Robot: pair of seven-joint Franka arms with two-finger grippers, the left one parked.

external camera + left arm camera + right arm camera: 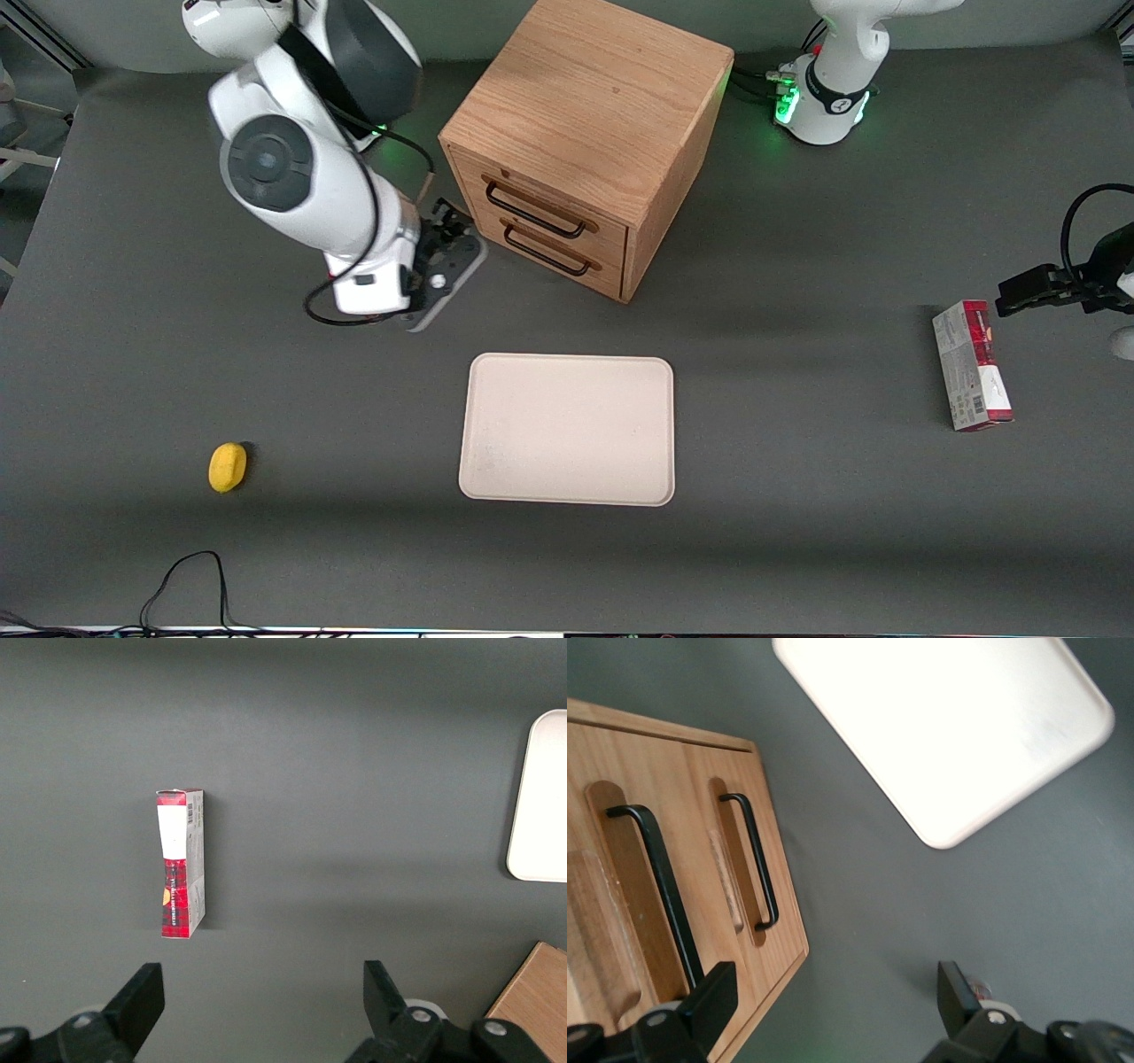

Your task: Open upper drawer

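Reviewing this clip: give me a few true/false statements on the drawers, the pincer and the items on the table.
1. The upper drawer is shut. True.
2. The pincer grips the upper handle. False: it is open, beside the cabinet, off the handle.
3. The tray holds the lemon. False: the lemon lies on the table, toward the working arm's end.
4. The box lies toward the parked arm's end. True.
5. The lower drawer is pulled out. False: shut.
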